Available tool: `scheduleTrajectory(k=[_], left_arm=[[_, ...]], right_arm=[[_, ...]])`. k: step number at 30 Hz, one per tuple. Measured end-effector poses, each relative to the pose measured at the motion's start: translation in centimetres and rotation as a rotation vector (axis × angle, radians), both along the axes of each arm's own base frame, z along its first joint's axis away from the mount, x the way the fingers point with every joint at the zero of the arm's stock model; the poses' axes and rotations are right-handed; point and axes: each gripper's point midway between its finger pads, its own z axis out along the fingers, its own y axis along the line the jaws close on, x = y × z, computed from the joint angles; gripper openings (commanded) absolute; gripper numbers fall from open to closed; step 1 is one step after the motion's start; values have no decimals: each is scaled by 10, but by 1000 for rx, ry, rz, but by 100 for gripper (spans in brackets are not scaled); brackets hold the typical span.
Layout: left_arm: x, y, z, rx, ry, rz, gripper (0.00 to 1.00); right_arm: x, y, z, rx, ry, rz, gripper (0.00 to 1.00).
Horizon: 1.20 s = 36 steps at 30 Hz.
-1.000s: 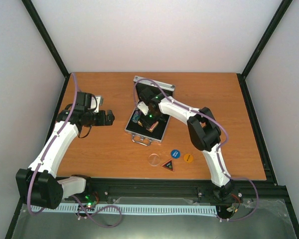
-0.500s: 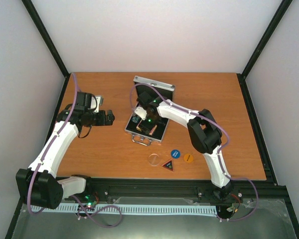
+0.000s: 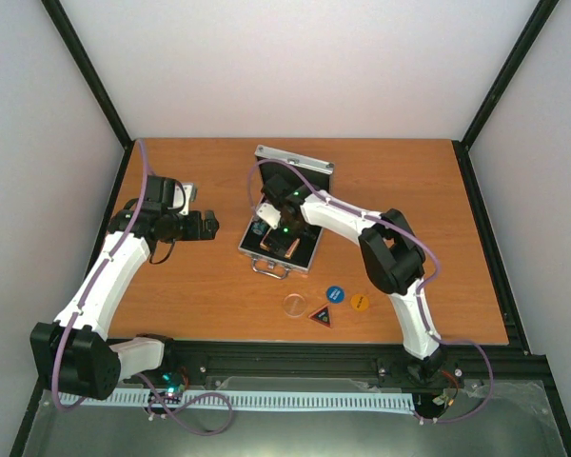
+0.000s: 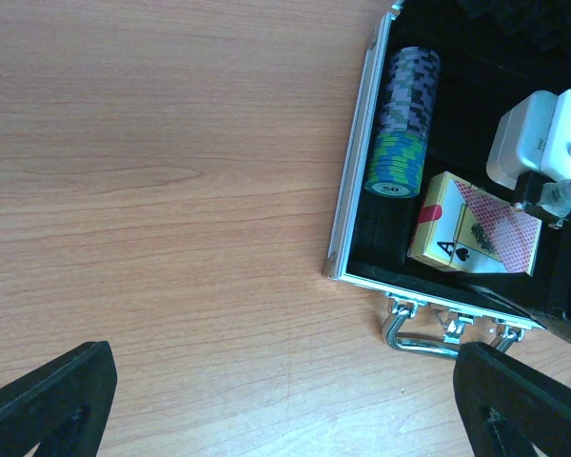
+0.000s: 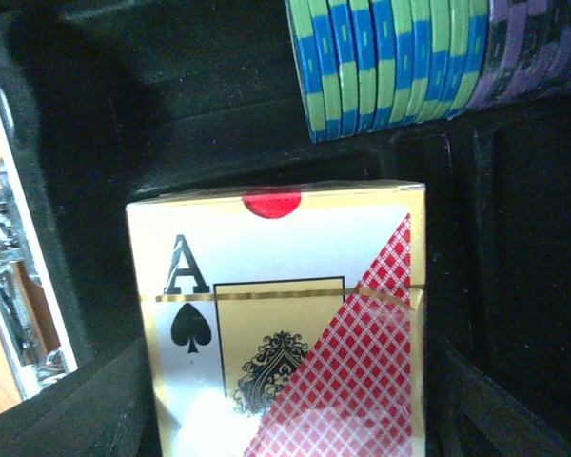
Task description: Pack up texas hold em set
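The silver case [image 3: 250, 236] lies open mid-table, black-lined, its lid [image 3: 295, 162] propped up behind. A row of green, blue and purple poker chips [image 4: 404, 124] [image 5: 400, 67] lies in its left slot. The red-backed card deck [image 4: 476, 233] [image 5: 276, 324] rests tilted in the case. My right gripper [image 3: 281, 238] [image 5: 285, 419] reaches into the case, open, one finger close on each side of the deck. My left gripper [image 3: 212, 226] [image 4: 285, 405] hovers wide open over bare table left of the case.
On the table in front of the case lie a blue round button [image 3: 335, 293], an orange one [image 3: 360, 302], a clear disc [image 3: 294, 305] and a dark triangular button [image 3: 322, 314]. The case's metal handle [image 4: 428, 333] sticks out toward me.
The right gripper has shifted slightly toward the case's near end with the deck and its fingers have spread a little. The left arm has not moved.
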Motion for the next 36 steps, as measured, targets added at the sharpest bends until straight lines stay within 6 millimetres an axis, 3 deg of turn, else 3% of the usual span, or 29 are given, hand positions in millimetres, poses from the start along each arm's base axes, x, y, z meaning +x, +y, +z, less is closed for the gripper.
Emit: scheduleTrajectory(k=[9, 15, 19, 23, 26, 36], left_arm=[[0, 0, 0, 0, 0, 0, 100], [0, -1, 0, -2, 0, -2, 100], [0, -1, 0, -3, 0, -2, 100], [0, -1, 0, -4, -1, -2, 100], [-1, -1, 1, -3, -2, -2, 100], [-1, -1, 0, -3, 0, -2, 100]], right_arm=[[-4, 6, 24, 46, -5, 13, 81], [-7, 11, 40, 80, -14, 13, 69], [2, 14, 46, 75, -33, -14, 64], [23, 28, 54, 91, -82, -52, 65], [32, 34, 49, 76, -102, -73, 65], [18, 32, 18, -39, -88, -96, 65]])
